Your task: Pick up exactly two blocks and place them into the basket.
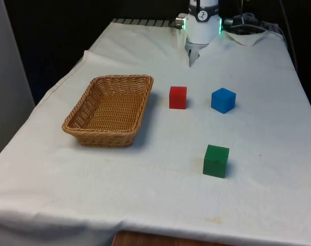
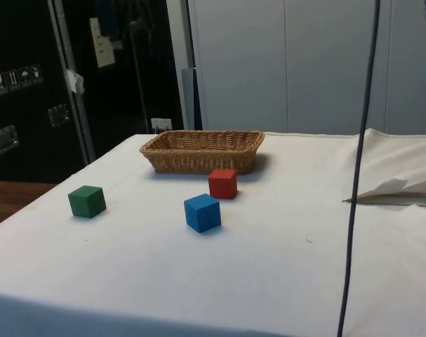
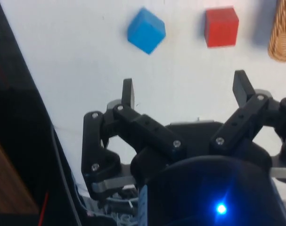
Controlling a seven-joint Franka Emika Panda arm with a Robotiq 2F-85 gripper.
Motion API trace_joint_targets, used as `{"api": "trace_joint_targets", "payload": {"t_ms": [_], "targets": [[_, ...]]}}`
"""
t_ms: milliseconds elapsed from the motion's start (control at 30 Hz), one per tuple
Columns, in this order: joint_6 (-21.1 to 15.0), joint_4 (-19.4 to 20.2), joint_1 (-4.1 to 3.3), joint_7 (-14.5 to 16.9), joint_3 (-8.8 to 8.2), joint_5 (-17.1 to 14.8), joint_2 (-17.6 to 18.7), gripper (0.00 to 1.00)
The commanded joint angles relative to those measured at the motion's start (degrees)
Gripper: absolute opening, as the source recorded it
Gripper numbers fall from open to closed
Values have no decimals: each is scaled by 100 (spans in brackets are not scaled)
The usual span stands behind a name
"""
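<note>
The desk [image 1: 278, 128] carried a wicker basket [image 1: 110, 109] at centre left of the front view, still without blocks, with a green block [image 1: 215, 161] low at centre right, a blue block [image 1: 223, 100] and a red block [image 1: 178, 97] just right of the basket. The jaws [image 3: 186, 92] stood wide and held nothing. The red block, nearest the basket, looked the sensible first pick: centre over it and square to its faces before descending, since both upper blocks lay well beyond the fingertips [image 3: 127, 90].
</note>
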State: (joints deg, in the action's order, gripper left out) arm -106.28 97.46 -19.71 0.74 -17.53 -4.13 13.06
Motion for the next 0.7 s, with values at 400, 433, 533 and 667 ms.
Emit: {"api": "trace_joint_targets", "payload": {"t_ms": [400,433,533,667], "targets": [[-97,-882,-6,-52,69,-183,945,100],[-120,-963,11,-57,86,-241,1037,100],[-212,-1180,17,-57,80,-321,1249,100],[-304,-1301,6,-57,86,-384,1364,100]]}}
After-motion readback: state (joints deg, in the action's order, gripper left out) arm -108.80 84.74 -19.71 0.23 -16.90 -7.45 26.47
